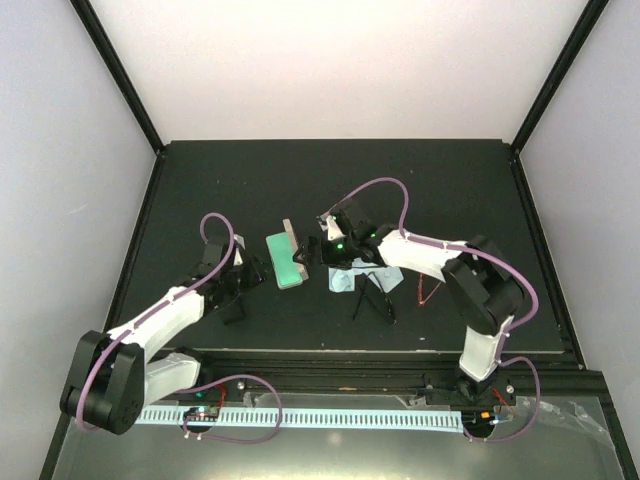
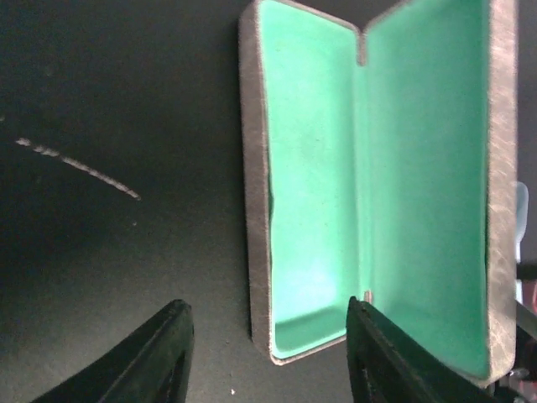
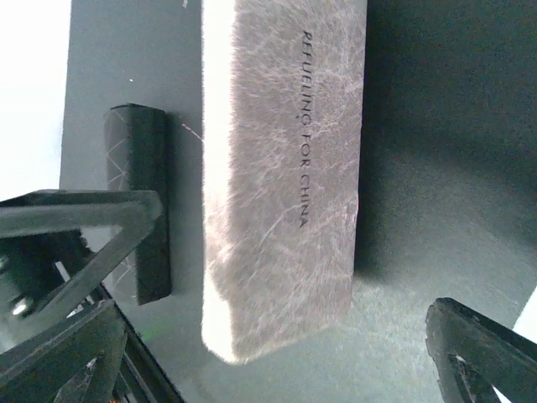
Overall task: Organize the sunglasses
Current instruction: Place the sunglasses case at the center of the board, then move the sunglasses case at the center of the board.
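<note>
The glasses case (image 1: 287,258) lies open and empty at the middle of the tabletop (image 1: 200,190), its green lining up. Neither pair is in it: the black-framed sunglasses (image 1: 373,298) lie to its lower right, just past the light blue cloth (image 1: 345,282), and the red-framed sunglasses (image 1: 427,290) sit further right, beside the right forearm. The left gripper (image 2: 268,361) is unclenched at the near end of the case. One finger (image 2: 164,357) is outside the wall with a gap showing, the other is over the lining, and nothing is clamped. The right gripper (image 3: 277,336) is spread wide and empty against the grey outer face of the case, with the black case (image 3: 138,201) just beyond at the left of the wrist view. The main risk I see is the light, unanchored case. If the left jaws close unevenly on one wall, it could skid or twist toward the black case. A nudge from the right gripper could fold the lid down before anything is loaded. The right arm also hangs above the cloth and the black pair, so a low sweep could drag either.
</note>
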